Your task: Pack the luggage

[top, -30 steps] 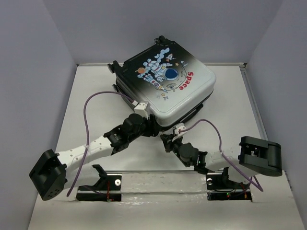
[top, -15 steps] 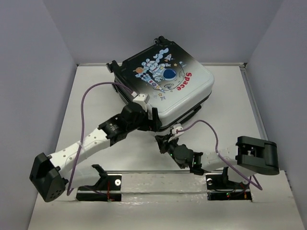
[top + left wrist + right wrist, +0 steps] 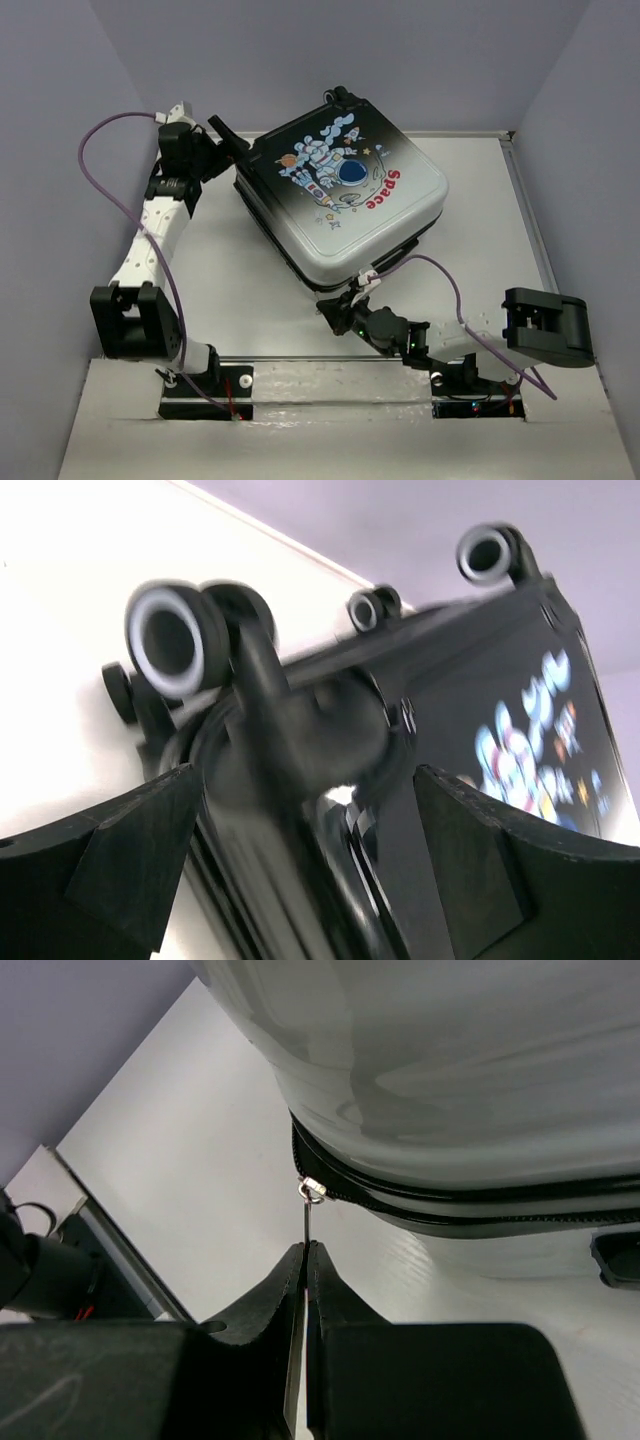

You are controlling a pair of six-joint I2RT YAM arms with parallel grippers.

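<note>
Top external view: one suitcase [image 3: 345, 190] lies flat on the white bench [image 3: 225, 290], a little behind the middle and turned at a slant. Its printed shell faces up, showing the cartoon astronaut [image 3: 350, 170] and the red word "Space" [image 3: 383, 190]. The shell is black at the far end and fades to white at the near end. The two halves are together, with a dark zipper band running round the side.

Two arms are at work, each trailing one purple cable. The left arm [image 3: 150, 235] reaches along the left wall to the suitcase's far left corner. The right arm [image 3: 390, 330] lies low, with its tip at the near corner.

In the left wrist view, the left jaws stand wide. The two black fingers [image 3: 120, 870] sit at either side of the frame, with the blurred wheel corner of the case between them. I cannot tell if they touch it. Three pale-rimmed wheels [image 3: 165, 640] show there, and a fourth, darker one sits at the left edge.

In the right wrist view, the right jaws are pinched together on the thin zipper pull [image 3: 306, 1222]. It runs straight up to the one metal slider [image 3: 312, 1190] on the black zipper band, under the pale shell. The two fingers [image 3: 250, 1310] meet with no gap other than the pull itself.
</note>
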